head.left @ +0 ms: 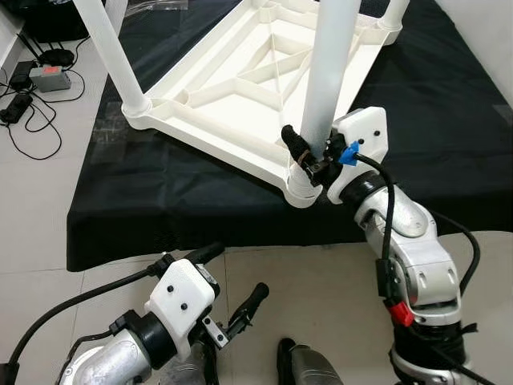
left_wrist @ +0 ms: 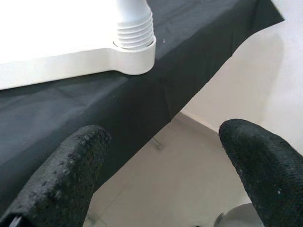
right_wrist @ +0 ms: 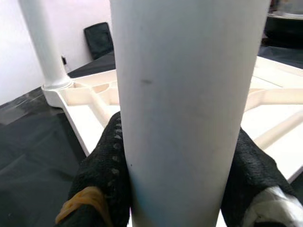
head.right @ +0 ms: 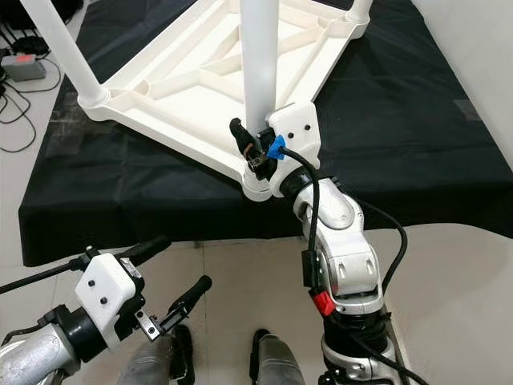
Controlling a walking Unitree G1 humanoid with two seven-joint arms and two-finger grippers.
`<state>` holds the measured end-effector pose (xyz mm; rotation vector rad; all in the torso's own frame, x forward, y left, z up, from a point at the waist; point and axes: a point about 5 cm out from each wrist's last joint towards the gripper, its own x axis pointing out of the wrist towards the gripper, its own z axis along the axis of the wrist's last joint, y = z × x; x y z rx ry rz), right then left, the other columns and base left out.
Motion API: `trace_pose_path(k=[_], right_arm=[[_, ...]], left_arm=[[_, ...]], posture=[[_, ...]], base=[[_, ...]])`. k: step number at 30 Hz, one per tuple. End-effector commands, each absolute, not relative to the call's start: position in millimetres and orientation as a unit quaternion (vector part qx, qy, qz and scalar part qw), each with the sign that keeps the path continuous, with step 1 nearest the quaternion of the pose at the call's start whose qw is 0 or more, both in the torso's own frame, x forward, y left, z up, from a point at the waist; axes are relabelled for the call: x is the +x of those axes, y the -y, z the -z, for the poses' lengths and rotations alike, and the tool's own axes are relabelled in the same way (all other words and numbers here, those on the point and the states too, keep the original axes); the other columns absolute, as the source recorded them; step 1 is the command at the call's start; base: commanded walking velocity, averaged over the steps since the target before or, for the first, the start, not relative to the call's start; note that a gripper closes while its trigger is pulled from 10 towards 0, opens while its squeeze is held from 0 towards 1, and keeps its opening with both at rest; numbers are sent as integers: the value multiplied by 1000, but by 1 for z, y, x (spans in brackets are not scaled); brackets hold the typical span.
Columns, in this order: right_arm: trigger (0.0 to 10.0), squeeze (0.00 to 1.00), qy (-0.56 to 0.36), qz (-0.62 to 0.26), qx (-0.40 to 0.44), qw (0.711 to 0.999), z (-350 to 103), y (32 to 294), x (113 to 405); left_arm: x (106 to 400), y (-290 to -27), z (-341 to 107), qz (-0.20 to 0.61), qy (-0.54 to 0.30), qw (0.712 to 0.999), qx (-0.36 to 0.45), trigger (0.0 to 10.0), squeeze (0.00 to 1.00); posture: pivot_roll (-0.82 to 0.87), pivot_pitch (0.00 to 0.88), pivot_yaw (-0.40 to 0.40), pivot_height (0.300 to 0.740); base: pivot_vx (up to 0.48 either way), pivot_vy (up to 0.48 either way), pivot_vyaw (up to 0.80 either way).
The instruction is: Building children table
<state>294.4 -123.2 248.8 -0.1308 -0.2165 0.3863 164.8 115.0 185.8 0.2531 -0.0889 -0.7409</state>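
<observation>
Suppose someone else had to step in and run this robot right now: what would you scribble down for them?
Right gripper: shut on the near table leg, close above its corner socket.
Left gripper: open, idle, low above the floor in front of the black cloth.
White tabletop lies upside down on the cloth.
Done: the near-left leg stands in its corner.
Left: whether the held leg is fully seated cannot be told; check it, then the far corners.

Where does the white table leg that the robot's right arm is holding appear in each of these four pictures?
Left eye view: table leg, upper middle, rising from the tabletop's near corner.
Right eye view: same leg, top centre.
Left wrist view: its ribbed base, at top.
Right wrist view: leg fills centre, between the fingers.
Shared landmark: black cloth.
</observation>
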Motion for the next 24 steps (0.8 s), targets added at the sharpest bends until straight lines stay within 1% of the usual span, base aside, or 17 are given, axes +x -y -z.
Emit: trace_pose_path(k=[1,4,7,8,9,11,12,13,15,17,18,21,23,24], right_arm=[[10000,0,-20,-129,-59,990,-202,144,300],[10000,0,-21,-127,-56,990,-201,141,299],[10000,0,-24,-108,-46,993,-199,134,292],[10000,0,-20,-98,-39,994,-198,131,290],[10000,0,-20,-98,-39,994,-198,131,290],[10000,0,-17,-84,-26,996,-195,124,284],[10000,0,-17,-84,-26,996,-195,124,284],[10000,0,-17,-81,-23,996,-193,120,281],[10000,0,-17,-81,-23,996,-193,120,281],[10000,0,-18,-82,-19,996,-191,116,279],[10000,0,-17,-83,-18,996,-191,115,279],[10000,0,-17,-83,-18,996,-191,115,279],[10000,0,-10,-87,-22,996,-194,112,279],[10000,0,-10,-87,-22,996,-194,112,279]], left_arm=[[163,-114,-181,367,35,922,119,10000,0],[163,-114,-181,366,36,922,121,10000,0],[166,-116,-182,358,39,925,123,10000,0],[172,-121,-187,340,50,931,122,10000,0],[172,-121,-187,340,50,931,122,10000,0],[195,-136,-210,286,94,947,112,10000,0],[195,-136,-210,286,94,947,112,10000,0],[207,-144,-225,262,123,952,102,10000,0],[207,-144,-225,262,123,952,102,10000,0],[229,-151,-259,241,186,948,88,10000,0],[235,-152,-272,239,207,945,83,10000,0],[235,-152,-272,239,207,945,83,10000,0],[254,-147,-305,256,260,930,54,10000,0],[254,-147,-305,256,260,930,54,10000,0]], posture=[[-60,315,-27,740],[-57,307,-24,740],[-50,302,-21,740],[-45,294,-15,740],[-45,294,-15,740],[-40,285,-8,740],[-40,285,-8,740],[-39,283,-4,740],[-39,283,-4,740],[-39,277,1,740],[-39,277,1,740],[-39,277,1,740],[-41,276,-1,740],[-41,276,-1,740]], base=[[0,0,0],[0,0,0],[0,0,0],[0,0,0],[0,0,0],[0,0,0],[0,0,0],[0,0,0],[0,0,0],[0,0,0],[0,0,0],[0,0,0],[0,0,0],[0,0,0]])
